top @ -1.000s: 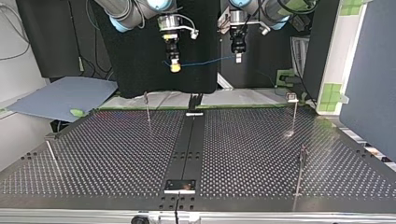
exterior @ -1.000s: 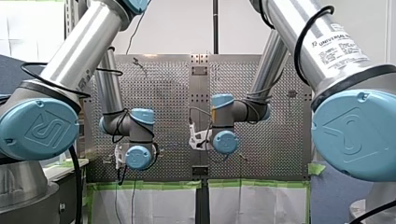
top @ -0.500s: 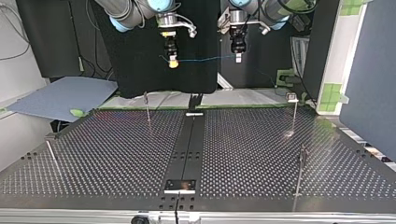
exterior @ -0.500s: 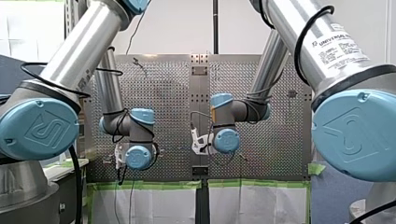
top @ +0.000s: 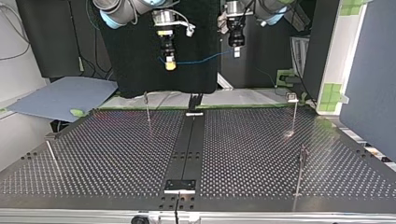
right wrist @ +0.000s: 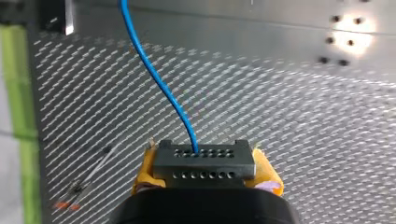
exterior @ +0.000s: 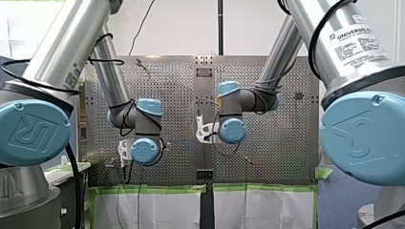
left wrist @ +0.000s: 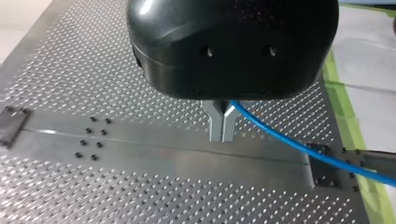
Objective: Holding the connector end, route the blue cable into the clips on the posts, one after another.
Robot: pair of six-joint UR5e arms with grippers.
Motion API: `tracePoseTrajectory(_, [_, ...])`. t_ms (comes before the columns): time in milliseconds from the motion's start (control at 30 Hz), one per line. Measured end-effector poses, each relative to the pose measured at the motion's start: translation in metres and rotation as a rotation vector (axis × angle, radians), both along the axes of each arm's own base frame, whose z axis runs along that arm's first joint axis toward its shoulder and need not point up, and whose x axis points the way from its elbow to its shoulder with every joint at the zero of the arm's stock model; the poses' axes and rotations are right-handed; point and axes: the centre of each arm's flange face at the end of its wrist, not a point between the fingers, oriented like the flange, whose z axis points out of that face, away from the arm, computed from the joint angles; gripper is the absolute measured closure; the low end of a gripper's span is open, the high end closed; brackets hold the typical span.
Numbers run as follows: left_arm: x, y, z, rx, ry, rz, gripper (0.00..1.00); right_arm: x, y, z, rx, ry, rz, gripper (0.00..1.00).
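While hanging high over the perforated table (top: 261,140), clamps the grey connector (right wrist: 204,163) with my right gripper (right wrist: 204,173), yellow pads (right wrist: 145,170) pressed on its two sides. Shows, in the right wrist view, the blue cable (right wrist: 154,79) coming out of a hole in the connector's upper row and curving away ahead of the gripper. Pinches the same cable further along with my left gripper (left wrist: 222,137), metal fingers (left wrist: 215,121) pressed together, the cable leaving close beside their base and running off sideways over the table. Spans, in the top view, from one gripper to the other as a slightly sagging line, my right gripper at the view's left, my left at its right. Touches none of the posts: far left post (top: 147,106), far right post (top: 295,112), near right post (top: 301,172) and left edge post (top: 50,151), all well below the cable and apart from it.
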Motion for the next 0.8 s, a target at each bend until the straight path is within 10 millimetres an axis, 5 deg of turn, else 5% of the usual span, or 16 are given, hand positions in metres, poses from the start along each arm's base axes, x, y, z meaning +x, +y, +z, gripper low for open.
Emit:
tracePoseTrajectory(467, [0.007,0.016,0.044,-0.012,-0.022,0.142,1.00,0.029,-0.014,0.097,-0.084,-0.098,0.114,1.00])
tracePoseTrajectory(800, [0.040,0.012,0.099,-0.102,-0.099,0.205,1.00,0.051,-0.028,0.126,-0.090,-0.137,0.162,1.00])
